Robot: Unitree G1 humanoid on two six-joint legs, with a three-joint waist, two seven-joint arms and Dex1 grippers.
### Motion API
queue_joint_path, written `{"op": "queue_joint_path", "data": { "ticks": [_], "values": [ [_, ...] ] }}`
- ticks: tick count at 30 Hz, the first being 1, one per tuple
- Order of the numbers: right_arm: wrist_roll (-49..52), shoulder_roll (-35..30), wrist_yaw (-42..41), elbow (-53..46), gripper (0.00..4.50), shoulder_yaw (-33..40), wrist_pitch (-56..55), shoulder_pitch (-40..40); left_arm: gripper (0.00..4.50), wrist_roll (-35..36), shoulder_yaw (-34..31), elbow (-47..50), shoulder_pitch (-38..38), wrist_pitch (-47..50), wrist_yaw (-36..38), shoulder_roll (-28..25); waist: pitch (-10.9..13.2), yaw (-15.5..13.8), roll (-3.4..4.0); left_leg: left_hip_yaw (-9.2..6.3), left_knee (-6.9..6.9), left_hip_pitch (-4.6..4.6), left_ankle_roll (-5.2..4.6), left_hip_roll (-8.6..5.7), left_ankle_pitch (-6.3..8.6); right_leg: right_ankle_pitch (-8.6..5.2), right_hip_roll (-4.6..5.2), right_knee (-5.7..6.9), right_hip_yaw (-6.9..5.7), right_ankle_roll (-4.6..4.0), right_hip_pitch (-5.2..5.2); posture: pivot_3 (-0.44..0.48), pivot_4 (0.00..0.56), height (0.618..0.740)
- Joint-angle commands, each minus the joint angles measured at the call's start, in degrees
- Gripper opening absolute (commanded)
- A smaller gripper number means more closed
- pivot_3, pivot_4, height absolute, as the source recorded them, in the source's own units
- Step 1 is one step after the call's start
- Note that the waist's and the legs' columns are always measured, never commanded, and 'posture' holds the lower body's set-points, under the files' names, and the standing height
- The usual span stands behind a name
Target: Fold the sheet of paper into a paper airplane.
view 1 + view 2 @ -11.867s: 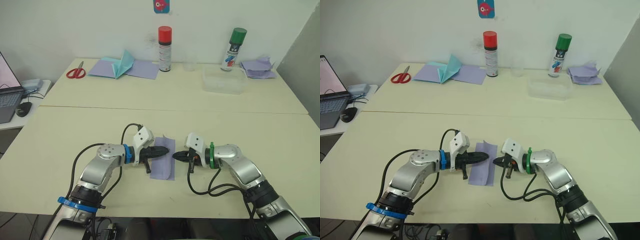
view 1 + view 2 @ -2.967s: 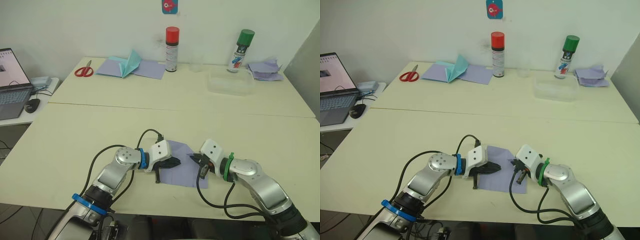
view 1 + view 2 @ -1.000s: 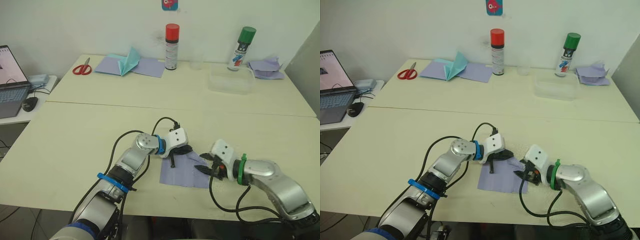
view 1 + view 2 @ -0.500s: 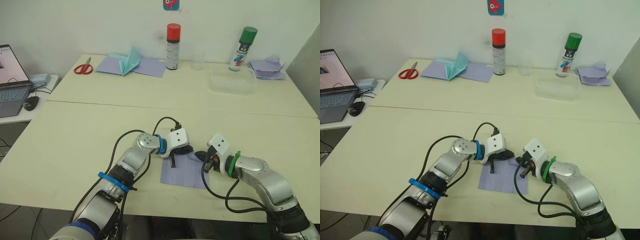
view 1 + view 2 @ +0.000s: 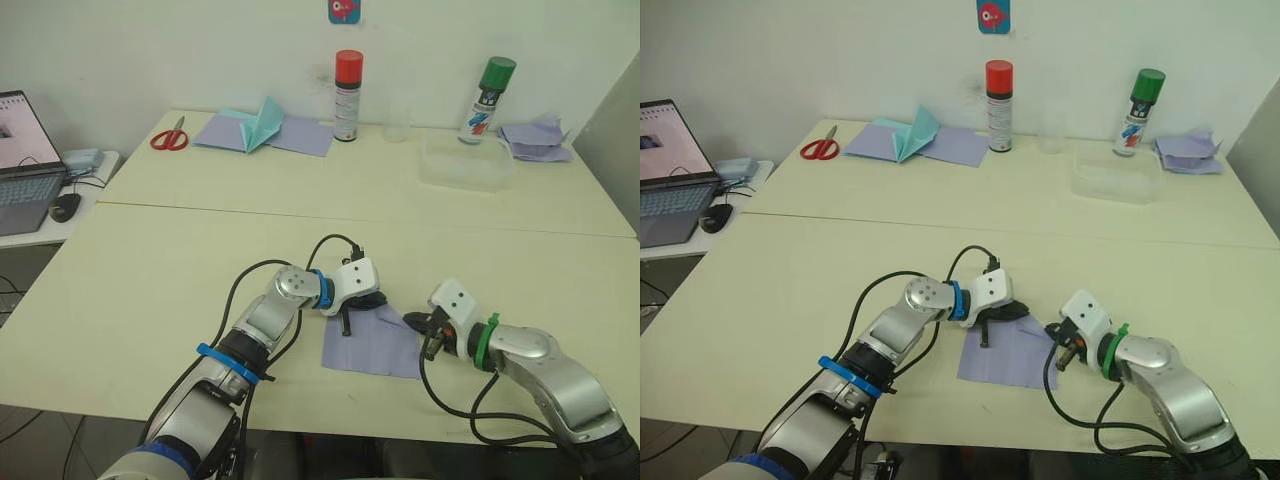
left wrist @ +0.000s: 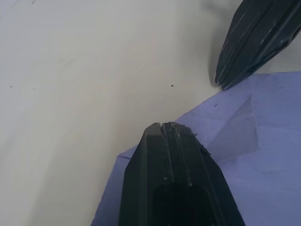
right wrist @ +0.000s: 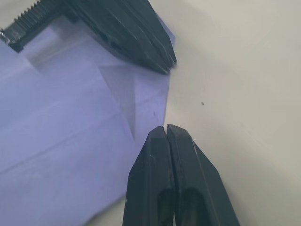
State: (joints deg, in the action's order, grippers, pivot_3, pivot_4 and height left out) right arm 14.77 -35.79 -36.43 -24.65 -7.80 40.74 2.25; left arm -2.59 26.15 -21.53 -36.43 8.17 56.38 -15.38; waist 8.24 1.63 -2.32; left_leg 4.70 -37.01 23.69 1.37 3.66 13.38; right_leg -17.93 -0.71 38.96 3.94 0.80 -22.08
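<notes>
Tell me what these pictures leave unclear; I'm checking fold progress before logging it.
- Sheet of paper: its far corner lies under the left gripper in the eye views, so any fold there is hidden.
- Right gripper: its shut fingers cover the paper edge beneath, so contact is unclear.

The pale cream surface point(image 5: 150, 290) is two tabletops set edge to edge, and the sheet of paper point(image 5: 375, 342) lies flat on the near one, close to its front edge. On the far one, along the wall, lie red-handled scissors point(image 5: 170, 137), flat lavender sheets point(image 5: 300, 135) with a teal pointed paper shape point(image 5: 258, 122) on them, a red-capped spray can point(image 5: 348, 82), a small clear cup point(image 5: 397, 122), a clear plastic tub point(image 5: 461, 162), a green-capped spray can point(image 5: 492, 87) and a crumpled lavender paper pile point(image 5: 538, 138).
</notes>
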Motion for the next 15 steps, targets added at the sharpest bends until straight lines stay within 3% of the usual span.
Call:
{"op": "queue_joint_path", "data": {
  "ticks": [1,7,15],
  "values": [
    [1.23,-0.39,-0.95,-1.35,0.05,1.89,-0.78,-2.01,0.0,-2.23,1.54,-2.44,1.26,0.76,0.48,-0.62,-0.01,0.0,-0.01,0.0,0.0,0.0,0.0,0.0,0.0,0.0,0.0,0.0,0.0,0.0,0.0,0.0,0.15,0.74],
    [1.25,3.13,-1.14,-1.38,0.05,2.47,-8.41,-0.19,0.0,-2.26,1.65,-2.28,1.44,0.76,0.61,-0.57,-0.01,0.02,0.02,-0.01,0.0,0.0,0.0,0.01,0.0,0.0,-0.03,0.01,0.01,0.0,-0.01,0.0,0.15,0.74],
    [-1.52,4.37,-0.25,1.32,0.05,-3.81,-4.85,0.8,0.0,-2.45,1.62,-2.39,1.22,0.73,0.96,-0.98,-0.01,0.02,0.02,-0.01,0.0,0.0,0.0,0.02,0.0,0.0,-0.04,0.01,0.0,-0.01,-0.02,0.0,0.15,0.74]
  ]
}}
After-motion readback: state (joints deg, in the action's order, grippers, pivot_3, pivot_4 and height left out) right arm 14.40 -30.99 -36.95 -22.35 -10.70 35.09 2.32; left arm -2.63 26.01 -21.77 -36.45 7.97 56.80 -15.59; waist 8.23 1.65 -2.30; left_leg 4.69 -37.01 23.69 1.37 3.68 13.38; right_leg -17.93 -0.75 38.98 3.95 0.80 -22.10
